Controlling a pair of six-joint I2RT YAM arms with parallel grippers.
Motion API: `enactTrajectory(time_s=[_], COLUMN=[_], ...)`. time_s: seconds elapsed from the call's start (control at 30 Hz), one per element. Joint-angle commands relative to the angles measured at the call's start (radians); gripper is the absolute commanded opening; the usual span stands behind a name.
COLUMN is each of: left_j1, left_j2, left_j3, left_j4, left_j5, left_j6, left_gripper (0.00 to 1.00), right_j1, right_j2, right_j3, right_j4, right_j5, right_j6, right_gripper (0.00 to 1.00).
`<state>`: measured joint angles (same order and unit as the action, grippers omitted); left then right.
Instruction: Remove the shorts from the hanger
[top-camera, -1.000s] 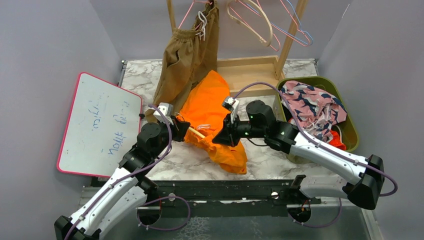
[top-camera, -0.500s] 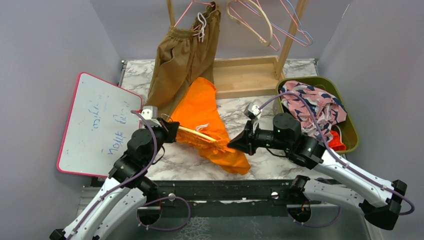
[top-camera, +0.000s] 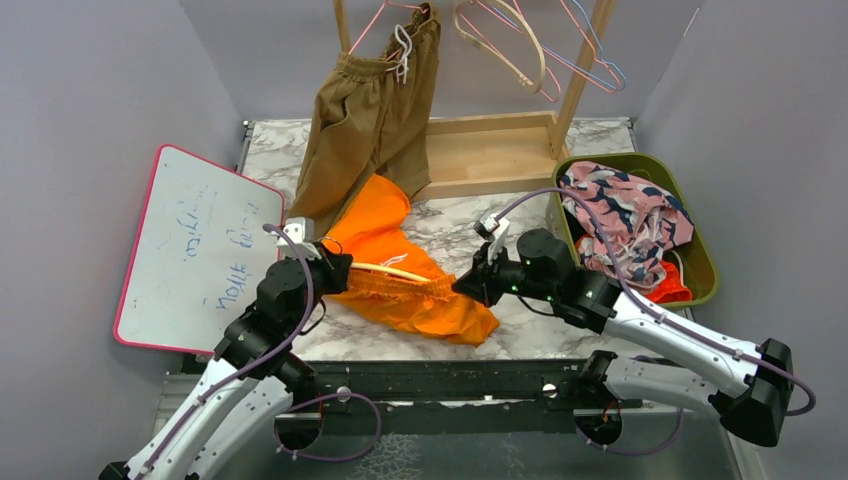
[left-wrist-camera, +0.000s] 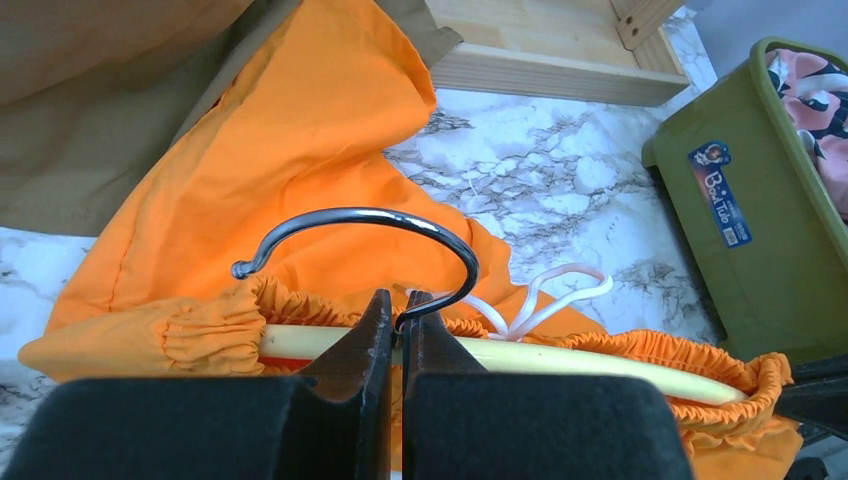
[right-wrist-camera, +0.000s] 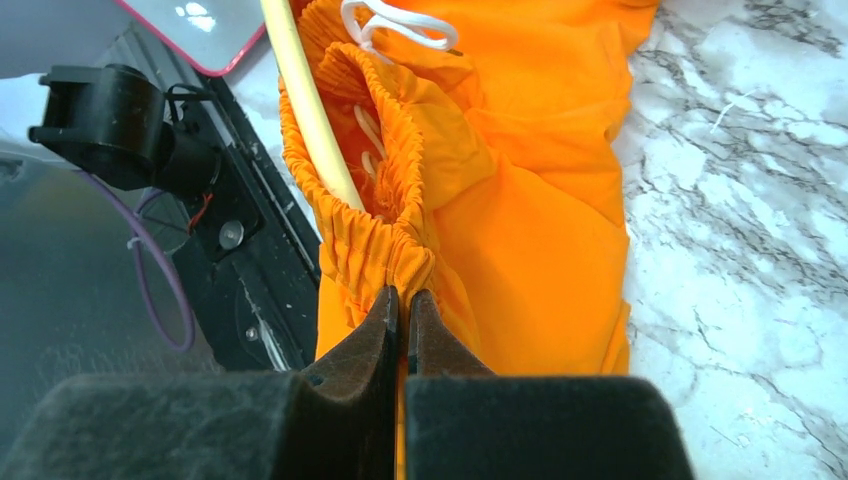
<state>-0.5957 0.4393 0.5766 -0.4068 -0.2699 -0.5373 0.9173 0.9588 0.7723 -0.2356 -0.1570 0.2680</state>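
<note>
Bright orange shorts (top-camera: 400, 295) are held over the marble table with their elastic waistband threaded on a cream hanger (top-camera: 392, 268). My left gripper (top-camera: 337, 268) is shut on the base of the hanger's dark metal hook (left-wrist-camera: 370, 215), just above the bar (left-wrist-camera: 600, 358). My right gripper (top-camera: 462, 285) is shut on the gathered waistband (right-wrist-camera: 400, 255) at the hanger's right end, just past the tip of the bar (right-wrist-camera: 305, 100). Tan-brown shorts (top-camera: 365, 120) hang from a pink hanger on the rack behind.
A green bin (top-camera: 702, 245) at the right holds pink blotched shorts (top-camera: 625, 210) and red-orange fabric (top-camera: 668, 288). A pink-framed whiteboard (top-camera: 200, 250) lies at the left. The wooden rack (top-camera: 495, 150) at the back carries empty hangers (top-camera: 540, 50).
Both grippers drew apart, bringing the hanger level. The orange shorts still overlap the tan-brown pair, their waistband held up off the table.
</note>
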Motion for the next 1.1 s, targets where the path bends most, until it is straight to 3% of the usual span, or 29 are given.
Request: enactTrajectory(time_s=[0.0,0.1,0.23,0.3,0.4,0.53,0.67,0.7,0.83,0.9,0.97,1.07], left_j1=[0.017,0.017,0.017,0.017,0.017,0.017,0.017,0.017,0.017,0.017,0.017,0.017], left_j2=[-0.055,-0.070,-0.086,-0.093,-0.111,-0.131,-0.163,-0.174,-0.198,-0.199,-0.196,-0.194], left_j3=[0.056,0.056,0.074,0.080,0.069,0.055,0.046,0.045,0.054,0.062,0.064,0.058], left_j4=[0.110,0.093,0.008,-0.012,-0.013,-0.013,-0.013,-0.014,-0.033,-0.046,-0.054,-0.058], left_j5=[-0.074,-0.093,-0.200,-0.233,-0.250,-0.258,-0.284,-0.293,-0.337,-0.351,-0.359,-0.371], left_j6=[-0.079,-0.086,-0.115,-0.121,-0.147,-0.183,-0.203,-0.205,-0.196,-0.185,-0.182,-0.188], left_gripper=[0.00,0.00,0.00,0.00,0.00,0.00,0.00,0.00,0.00,0.00,0.00,0.00], right_j1=[-0.001,-0.001,-0.001,-0.001,-0.002,-0.001,-0.001,-0.001,-0.002,-0.001,-0.002,-0.002], right_j2=[0.035,0.045,0.040,0.036,0.007,-0.024,0.011,0.017,0.029,0.018,-0.010,-0.078], right_j3=[-0.039,-0.030,-0.035,-0.036,-0.060,-0.126,-0.128,-0.126,-0.097,-0.079,-0.067,-0.096], right_j4=[-0.045,-0.079,-0.164,-0.179,-0.112,0.042,0.043,0.035,-0.082,-0.126,-0.144,-0.076], right_j5=[-0.054,0.002,0.351,0.395,0.312,-0.020,-0.249,-0.237,0.135,0.218,0.234,0.056], right_j6=[-0.023,-0.009,0.117,0.130,0.116,0.000,-0.053,-0.045,0.048,0.055,0.058,-0.005], right_gripper=[0.01,0.01,0.01,0.01,0.01,0.01,0.01,0.01,0.01,0.01,0.01,0.01])
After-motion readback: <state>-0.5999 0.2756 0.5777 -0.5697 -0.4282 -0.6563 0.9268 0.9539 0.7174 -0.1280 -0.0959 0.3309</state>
